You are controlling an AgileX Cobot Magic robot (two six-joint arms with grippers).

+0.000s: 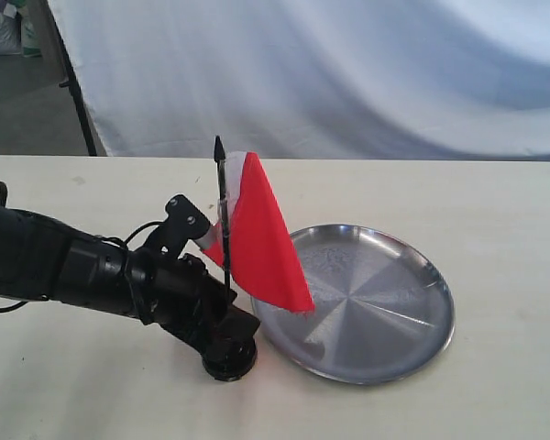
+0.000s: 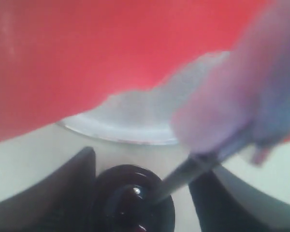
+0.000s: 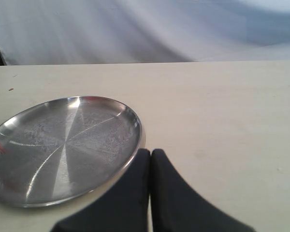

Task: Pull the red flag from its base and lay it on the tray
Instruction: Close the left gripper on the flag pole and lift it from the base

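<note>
Base [image 1: 229,365] nearest; red flag [image 1: 264,247] upright, pole tip up, beside tray [image 1: 399,316].

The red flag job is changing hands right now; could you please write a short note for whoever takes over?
Left hand: set either side of the pole; whether it grips is unclear.
Right hand: shut, empty, near the tray.
Red flag: upright in the base, beside the tray.
Done: nothing yet.
To do: pull the flag out and lay it on the tray.
</note>
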